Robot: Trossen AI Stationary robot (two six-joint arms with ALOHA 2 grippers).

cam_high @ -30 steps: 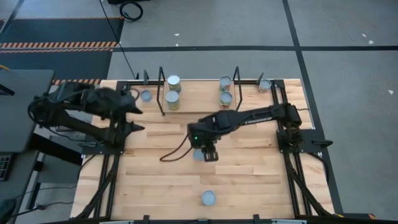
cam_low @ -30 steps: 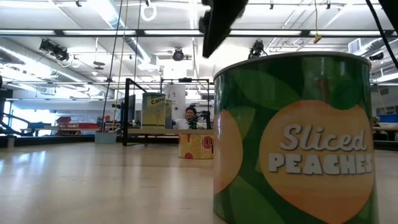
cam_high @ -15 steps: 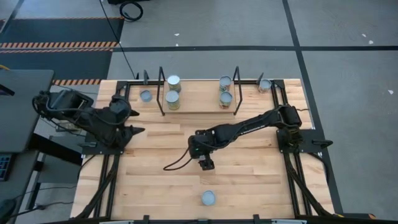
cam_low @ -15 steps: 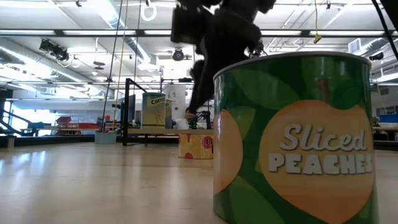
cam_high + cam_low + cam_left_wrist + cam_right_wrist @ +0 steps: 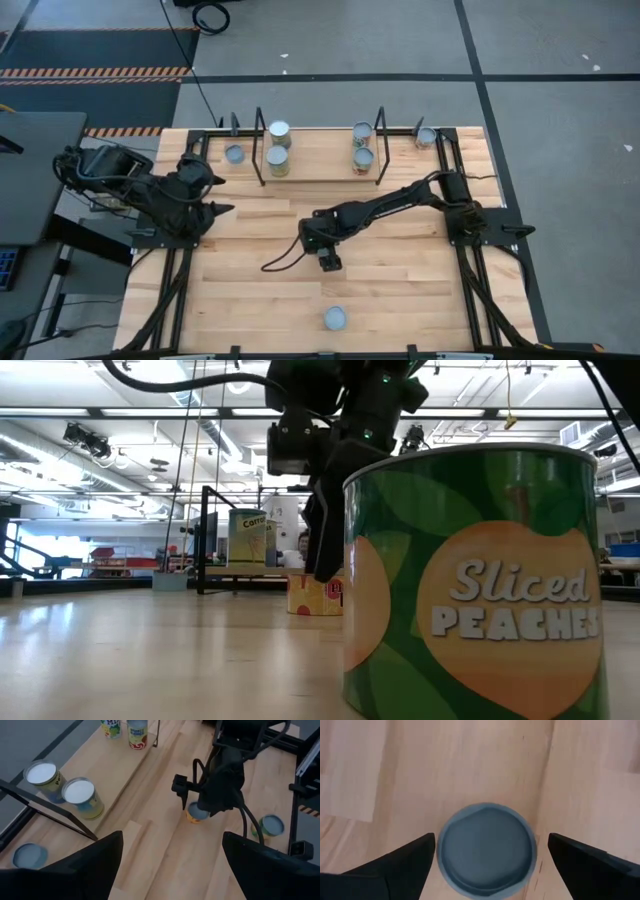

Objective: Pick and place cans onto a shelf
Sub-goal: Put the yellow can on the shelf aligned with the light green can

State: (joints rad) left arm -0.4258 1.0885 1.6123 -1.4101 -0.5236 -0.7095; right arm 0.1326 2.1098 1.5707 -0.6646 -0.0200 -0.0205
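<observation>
- Right now the right tool [image 5: 328, 260] hangs over a can [image 5: 486, 851] standing mid-worktop [image 5: 400, 290], in front of the shelf [image 5: 315, 165]; its two fingers stand wide apart on either side of the can's round top and grip nothing.
- Off-centre descent is the first risk: in the right wrist view the can sits nearer one finger than the other, so that finger [image 5: 395, 865] could land on the rim and tip or shove the can instead of straddling it.
- Closing too high could be the second: a pinch only at the lip would likely let the smooth tin slip out on the lift.
- Carrying it to the shelf brings a third: four cans already stand there, a pair [image 5: 279, 150] at the shelf's left end and a pair [image 5: 363, 148] at its right end, beside the black posts. A low or wide approach could knock one over or catch a post.
- Another can [image 5: 336, 318] stands on the worktop's front edge, well forward of the shelf; I judge a sweeping arm could push it off.
- The left tool [image 5: 205, 175], also open and empty, waits off the shelf's left end, near a can [image 5: 234, 154] outside the frame there.
</observation>
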